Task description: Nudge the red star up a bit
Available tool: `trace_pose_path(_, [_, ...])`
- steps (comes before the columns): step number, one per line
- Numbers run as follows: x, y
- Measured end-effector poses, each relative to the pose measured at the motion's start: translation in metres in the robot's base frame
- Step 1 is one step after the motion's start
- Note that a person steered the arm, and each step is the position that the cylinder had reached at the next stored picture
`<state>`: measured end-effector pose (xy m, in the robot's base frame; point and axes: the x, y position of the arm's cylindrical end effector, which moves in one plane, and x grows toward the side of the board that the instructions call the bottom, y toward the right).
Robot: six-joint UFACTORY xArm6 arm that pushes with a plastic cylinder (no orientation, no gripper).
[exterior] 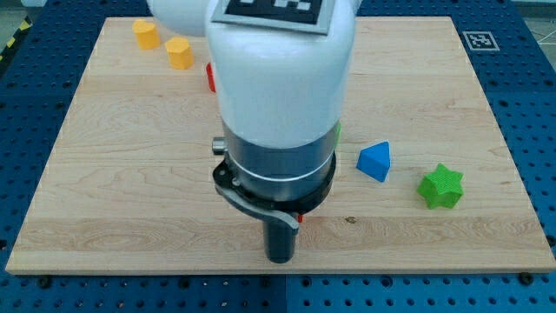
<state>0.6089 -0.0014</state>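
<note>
My arm fills the middle of the view and hides much of the board. My tip rests on the wood near the view's bottom centre. A small red sliver shows just right of the rod, above the tip; its shape is hidden by the arm. Another red block peeks out at the arm's left edge near the view's top, also mostly hidden. I cannot tell which of the two is the red star.
Two yellow blocks sit at the view's top left. A blue block and a green star lie at the right. A green sliver shows at the arm's right edge. The board's front edge is close below the tip.
</note>
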Motion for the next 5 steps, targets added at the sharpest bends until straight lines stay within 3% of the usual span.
trace_pose_path(3, [-0.052, 0.010])
trace_pose_path(5, [-0.052, 0.026])
